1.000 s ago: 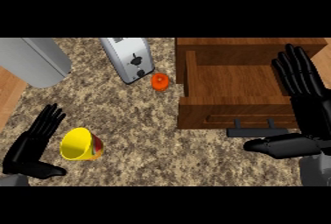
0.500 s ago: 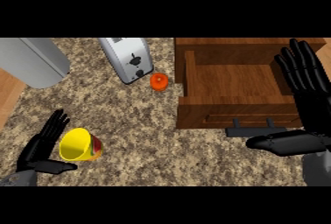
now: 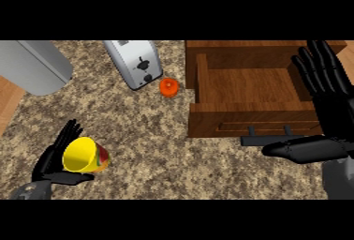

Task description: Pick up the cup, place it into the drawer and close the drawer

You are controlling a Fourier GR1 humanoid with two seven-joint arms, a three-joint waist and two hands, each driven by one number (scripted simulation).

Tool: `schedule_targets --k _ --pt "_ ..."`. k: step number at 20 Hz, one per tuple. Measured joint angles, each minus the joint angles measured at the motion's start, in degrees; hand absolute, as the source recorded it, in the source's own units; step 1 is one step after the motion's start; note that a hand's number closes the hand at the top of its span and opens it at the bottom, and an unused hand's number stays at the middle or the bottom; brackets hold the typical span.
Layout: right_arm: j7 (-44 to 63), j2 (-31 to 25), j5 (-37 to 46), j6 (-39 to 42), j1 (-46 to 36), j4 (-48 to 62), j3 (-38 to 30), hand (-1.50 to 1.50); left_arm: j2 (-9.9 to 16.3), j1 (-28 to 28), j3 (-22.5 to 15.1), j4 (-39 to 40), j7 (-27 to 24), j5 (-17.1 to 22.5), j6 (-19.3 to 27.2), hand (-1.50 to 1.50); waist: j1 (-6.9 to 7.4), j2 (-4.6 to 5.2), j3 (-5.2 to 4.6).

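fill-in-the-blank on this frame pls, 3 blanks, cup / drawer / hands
1. The cup by the left hand is coloured ____.
2. The wooden drawer stands ____, with no cup inside it.
3. The right hand, fingers straight, shows at the drawer's ____ side in the head view.

Missing words: yellow; open; right

Cup [image 3: 84, 155] partly in front of left hand [image 3: 56, 159]

Speckled granite counter [image 3: 180, 154], toaster [image 3: 136, 63], grey appliance [image 3: 31, 65]
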Motion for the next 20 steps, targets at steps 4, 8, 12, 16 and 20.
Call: schedule_targets --k 4,8,12,16,20 --pt "0.3 -0.48 -0.82 0.48 -0.39 0.11 -0.72 -1.5 -0.69 -1.16 -0.34 2.62 -2.21 -0.71 1.04 -1.5 -0.22 0.07 -0.03" --pt "0.4 -0.24 -0.23 -0.04 -1.75 0.96 -0.48 -1.5 -1.01 -2.12 -0.93 4.36 -3.37 -1.49 1.54 -1.5 -0.16 0.12 -0.06" --pt "0.38 -0.28 0.11 0.0 -1.95 1.34 -0.33 -1.5 -1.58 -3.48 -1.05 5.47 -4.04 -1.68 1.8 -1.5 -0.33 0.19 -0.09" --pt "1.35 -0.62 -0.2 -0.1 -2.54 1.09 -0.74 -1.5 -1.95 -4.56 -1.39 6.24 -3.69 -1.71 0.73 -1.5 -0.45 0.2 -0.09" --pt "1.17 -0.91 -0.34 0.49 -1.67 0.91 -0.79 -1.5 -4.0 -5.38 -1.79 6.14 -2.94 -1.2 -1.38 1.5 -0.58 0.19 -0.1"
